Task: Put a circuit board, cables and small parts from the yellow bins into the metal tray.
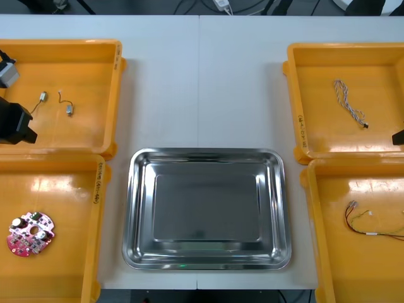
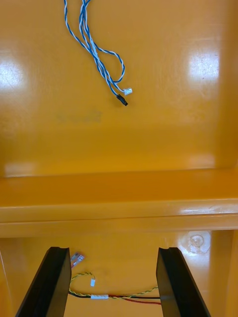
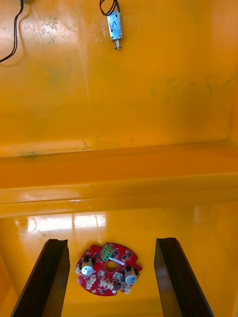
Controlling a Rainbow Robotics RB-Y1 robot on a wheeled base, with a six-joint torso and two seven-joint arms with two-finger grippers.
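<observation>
The round red circuit board (image 1: 29,235) lies flat on the floor of the near left yellow bin (image 1: 63,189), toward its outer side. In the left wrist view the board sits between the black fingers (image 3: 49,277) of the left gripper (image 3: 111,241), which stand wide apart and do not touch it. The gripper hangs at the counter's left edge, over the wall shared by the two left bins.

In the far left bin (image 1: 63,43) two small metal parts (image 1: 43,97) lie near each other on the floor.

At the opposite side, the right gripper (image 2: 114,249) has its fingers spread as well, above the near right bin (image 1: 353,265), with the red and yellow cable (image 2: 114,296) lying on the bin floor between them. The twisted blue and white cable (image 1: 350,104) lies in the far right bin (image 1: 328,50).

The metal tray (image 1: 144,208) is bare and shiny inside. It sits on the light counter (image 1: 202,76) between the left and right bins, at the near edge.
</observation>
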